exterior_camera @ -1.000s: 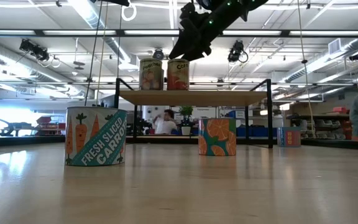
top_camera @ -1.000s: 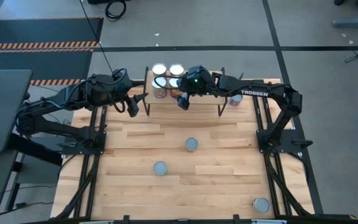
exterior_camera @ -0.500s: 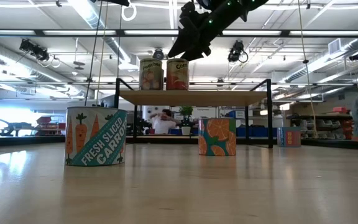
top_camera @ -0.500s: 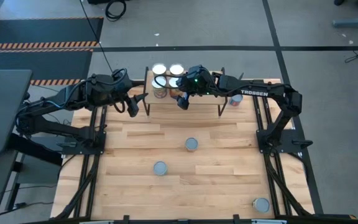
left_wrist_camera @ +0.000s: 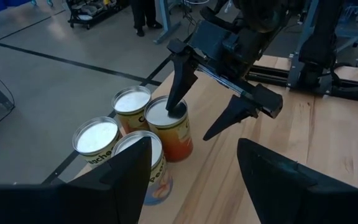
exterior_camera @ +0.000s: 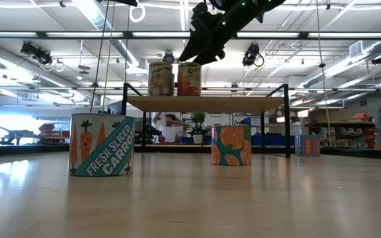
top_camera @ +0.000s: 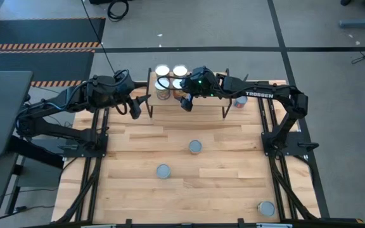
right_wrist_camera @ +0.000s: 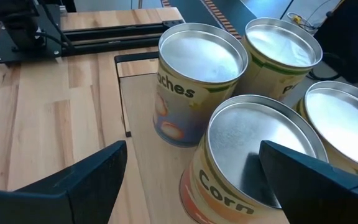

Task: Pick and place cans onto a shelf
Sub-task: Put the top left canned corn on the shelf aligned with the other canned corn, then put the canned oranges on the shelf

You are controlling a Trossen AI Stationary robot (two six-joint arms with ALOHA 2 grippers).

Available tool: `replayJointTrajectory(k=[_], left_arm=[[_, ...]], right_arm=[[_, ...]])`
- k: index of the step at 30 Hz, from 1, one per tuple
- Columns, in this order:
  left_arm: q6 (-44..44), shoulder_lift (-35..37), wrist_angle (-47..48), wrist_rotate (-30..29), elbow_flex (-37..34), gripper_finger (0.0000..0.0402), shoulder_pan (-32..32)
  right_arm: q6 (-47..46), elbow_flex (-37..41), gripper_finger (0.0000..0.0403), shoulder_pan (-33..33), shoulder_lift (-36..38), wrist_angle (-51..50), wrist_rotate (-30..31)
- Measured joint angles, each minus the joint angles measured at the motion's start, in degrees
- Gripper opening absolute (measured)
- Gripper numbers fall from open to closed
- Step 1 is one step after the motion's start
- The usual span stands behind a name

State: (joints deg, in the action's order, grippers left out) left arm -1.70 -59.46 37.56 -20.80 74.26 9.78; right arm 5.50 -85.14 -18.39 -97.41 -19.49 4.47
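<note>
- On the shelf (top_camera: 189,109), four cans stand upright, clustered at its left end; the corn can (right_wrist_camera: 247,162) sits directly beneath the right gripper (left_wrist_camera: 205,107), axis vertical.
- Right fingers spread wide, holding nothing, astride that can's top.
- Left gripper (top_camera: 134,109) waits off the shelf's left end, fingers parted, empty.
- Loose cans remain on the table (top_camera: 233,183); judged, the centre can (top_camera: 195,147) lies nearer the right arm.

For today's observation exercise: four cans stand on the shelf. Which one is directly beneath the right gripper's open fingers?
The Corn can, orange-labelled. The right gripper hangs open just above its lid, one finger over the top, while the peaches can and the other two stand clear.
</note>
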Motion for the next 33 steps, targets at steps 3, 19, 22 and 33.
replayJointTrajectory(k=[3, 19, 22, 33], left_arm=[[0.0, 0.0, 0.0, 0.0, 0.0, 0.0243, 0.0], [1.1, 0.0, -0.1, 0.0, 0.0, 0.0243, 0.0], [1.1, 0.4, -0.1, 0.0, 0.0, 0.0243, 0.1], [1.0, 2.7, 0.3, 0.0, 0.1, 0.0243, 1.7]], right_arm=[[0.0, 0.0, 0.0374, 0.0, 0.0, 0.0, 0.0], [-0.9, 0.0, 0.0374, 0.7, 1.0, -0.8, 0.4], [-0.6, 0.0, 0.0374, 1.1, 2.6, -0.9, 0.4], [1.6, -0.1, 0.0374, 11.1, 14.3, -22.3, -1.0]])
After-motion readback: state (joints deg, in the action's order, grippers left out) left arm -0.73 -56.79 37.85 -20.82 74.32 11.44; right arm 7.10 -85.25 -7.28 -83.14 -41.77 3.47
